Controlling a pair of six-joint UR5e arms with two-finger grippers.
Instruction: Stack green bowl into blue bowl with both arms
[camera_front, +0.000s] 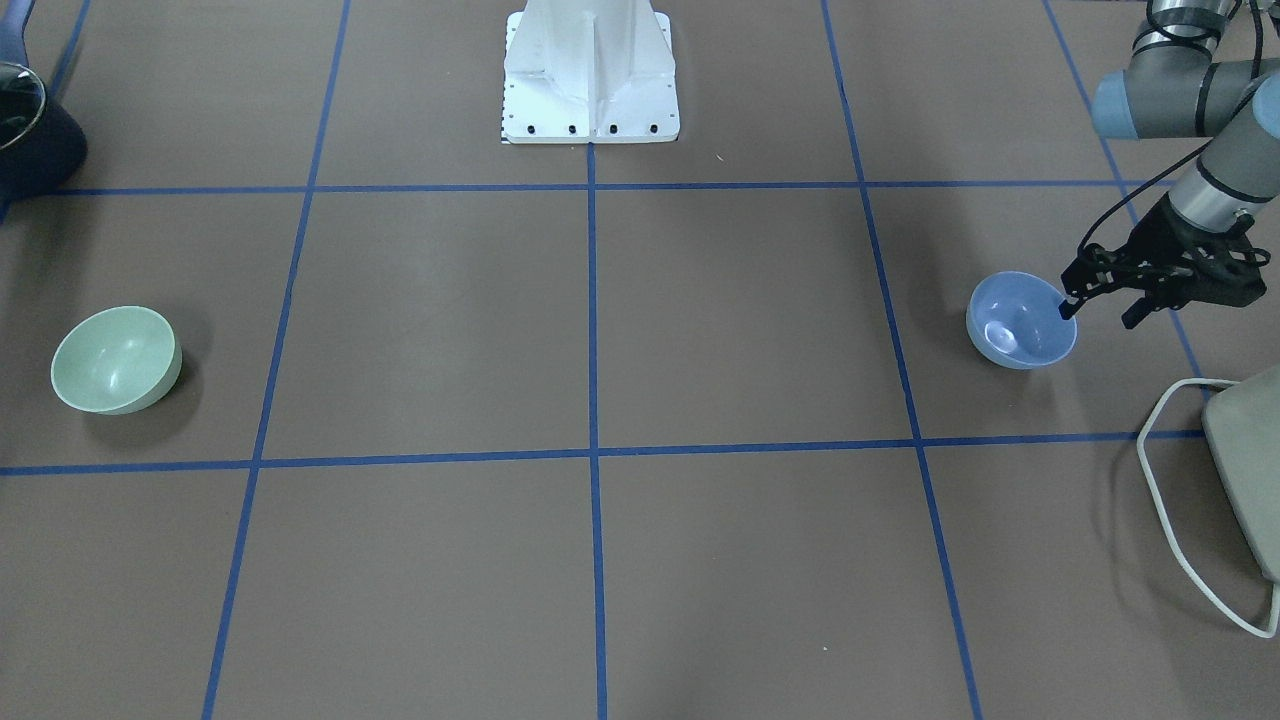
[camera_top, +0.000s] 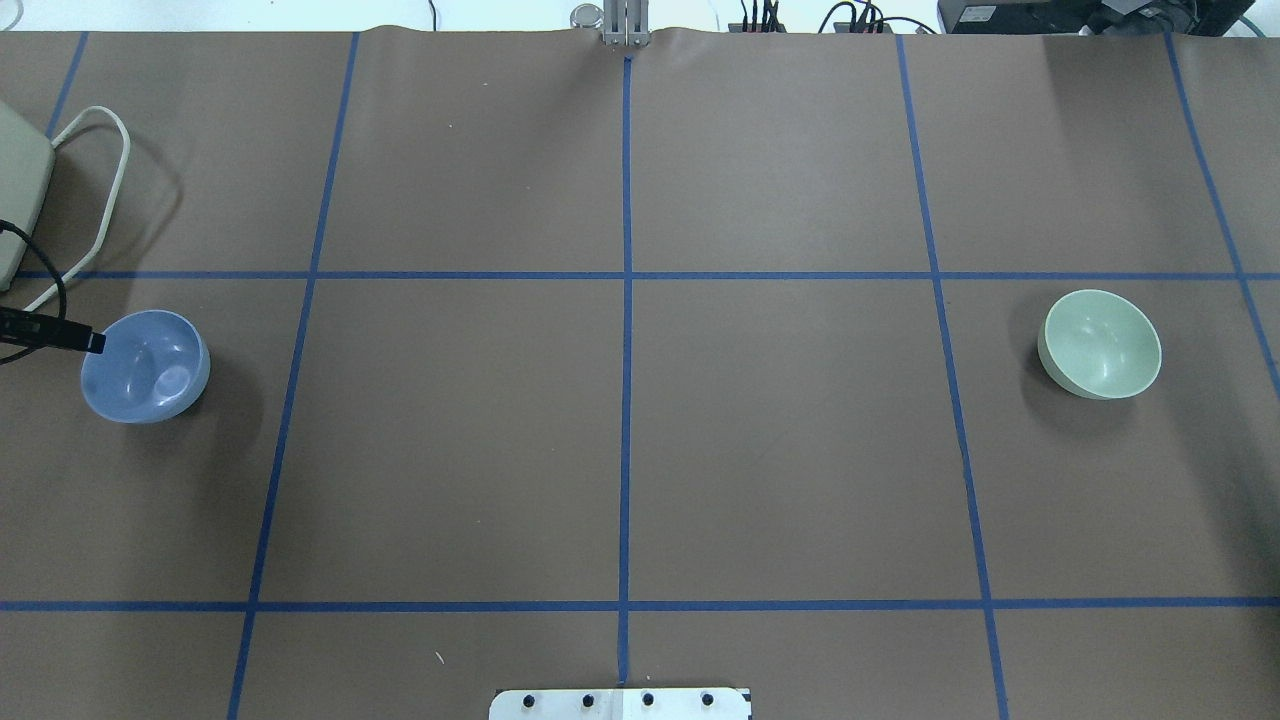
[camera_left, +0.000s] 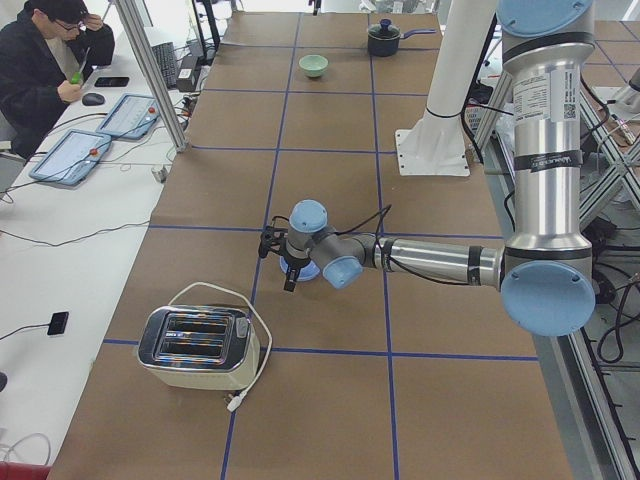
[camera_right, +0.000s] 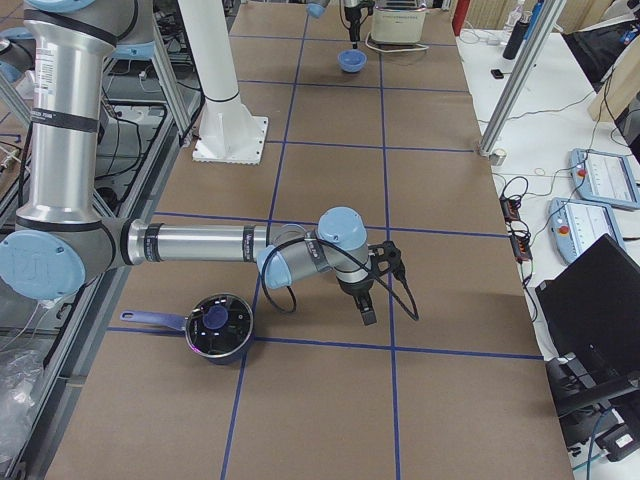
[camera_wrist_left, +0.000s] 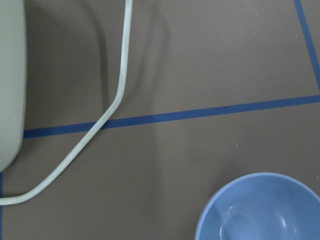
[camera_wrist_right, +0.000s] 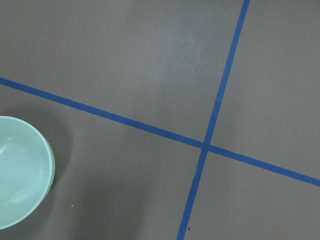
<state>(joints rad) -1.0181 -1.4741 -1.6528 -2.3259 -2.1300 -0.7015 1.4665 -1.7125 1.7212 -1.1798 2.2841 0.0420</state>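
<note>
White bolted metal is taken as the mark: the base (camera_top: 620, 703). Level with it, far out on the robot's right, a dark pot (camera_right: 218, 328) is seen on the brown table (camera_top: 620, 450). Forward of the pot, the right gripper (camera_right: 366, 312) is pointed down over the table; it is spread wide.

Further forward of the base, on that same right side, the green bowl (camera_top: 1100, 345) is found upright, with nothing touching it. Across on the base's left, equally far forward and well apart from its partner, the blue bowl (camera_top: 145, 365) is set upright. The left gripper (camera_front: 1099, 313) is spread wide there, nothing clamped. One finger (camera_front: 1068, 306) is placed at the rim and the other is kept outside the bowl.

Furthest from the base, past the blue bowl, a cream toaster (camera_left: 198, 348) is parked, with its white cord (camera_wrist_left: 100, 125) looped beside it.
</note>
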